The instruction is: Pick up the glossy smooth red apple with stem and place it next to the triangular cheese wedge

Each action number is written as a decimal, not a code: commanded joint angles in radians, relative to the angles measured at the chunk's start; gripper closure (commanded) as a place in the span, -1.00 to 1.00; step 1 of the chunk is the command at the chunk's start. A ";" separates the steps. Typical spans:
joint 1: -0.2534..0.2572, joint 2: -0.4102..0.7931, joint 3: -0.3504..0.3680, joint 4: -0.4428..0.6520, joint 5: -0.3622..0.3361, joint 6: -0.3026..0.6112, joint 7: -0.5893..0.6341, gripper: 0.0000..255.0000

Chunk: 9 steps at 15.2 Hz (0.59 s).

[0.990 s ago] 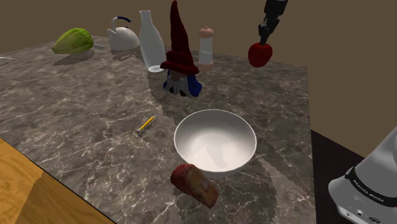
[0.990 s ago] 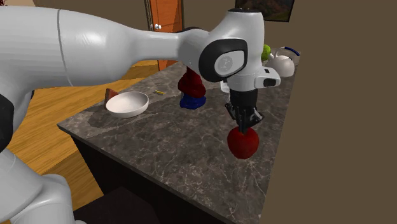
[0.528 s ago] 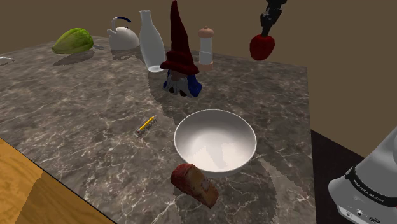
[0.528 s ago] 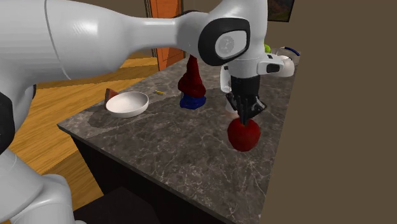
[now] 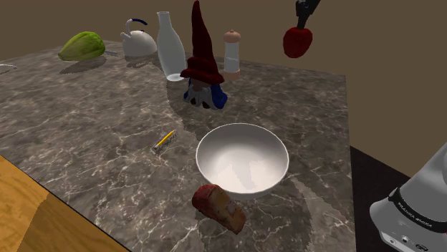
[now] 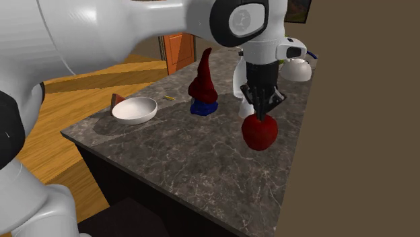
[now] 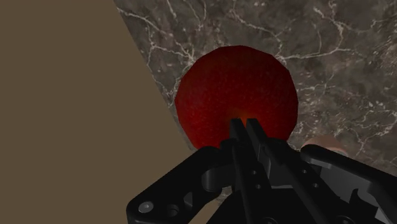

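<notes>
A shiny round red apple [image 5: 297, 41] is held up in the air by the all-black two-finger gripper [image 5: 304, 23]. The jaws are drawn in narrow and are pinched on the very top of the apple, so the apple is hung under them. It is kept well above the dark marble counter [image 5: 86, 136], close to the counter's edge by the plain tan wall [image 5: 380, 36]. The reddish-brown cheese wedge [image 5: 218, 207] is laid near the front edge, just beside a round white bowl [image 5: 242, 159]. The apple and the wedge are kept well apart. A gnome with a tall red hat [image 5: 203, 64] is stood behind the bowl in the shoulder view.
</notes>
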 commanded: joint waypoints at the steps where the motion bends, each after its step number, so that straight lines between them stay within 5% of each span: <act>1: -0.001 0.009 -0.001 0.037 0.002 -0.028 -0.003 1.00; 9: -0.003 0.059 -0.004 0.210 0.010 -0.152 -0.010 1.00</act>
